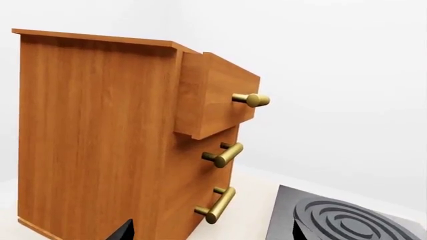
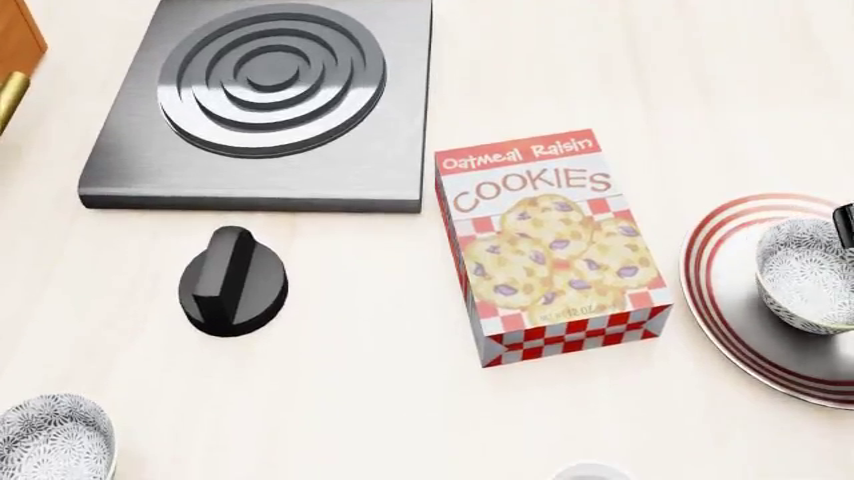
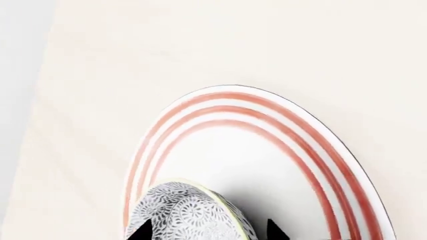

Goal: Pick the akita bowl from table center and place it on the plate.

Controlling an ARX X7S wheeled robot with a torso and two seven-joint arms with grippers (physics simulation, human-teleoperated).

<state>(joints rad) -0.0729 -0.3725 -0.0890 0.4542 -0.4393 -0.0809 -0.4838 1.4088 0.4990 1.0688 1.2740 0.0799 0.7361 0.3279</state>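
Observation:
The akita bowl [image 2: 807,275] stands on the plate [image 2: 727,290] at the right edge of the head view. The plate is white with red rings. Only a black sliver of my right gripper [image 2: 843,225] shows there, by the bowl's far rim. In the right wrist view the speckled bowl [image 3: 190,215] lies on the plate [image 3: 253,150] with only the bowl's rim between the two fingertips of my right gripper [image 3: 208,232]. The jaws stand wide, with a gap between one fingertip [image 3: 277,231] and the bowl's rim. My left gripper [image 1: 212,235] is open and empty, near a wooden cabinet.
A cookies box [image 2: 554,245] stands just left of the plate. A black stove plate [image 2: 274,100] lies at the back with a black knob [image 2: 234,282] in front. A second speckled bowl [image 2: 47,440] and a white cup rim [image 2: 587,472] sit near the front edge. A drawer cabinet [image 1: 100,135] stands at the left.

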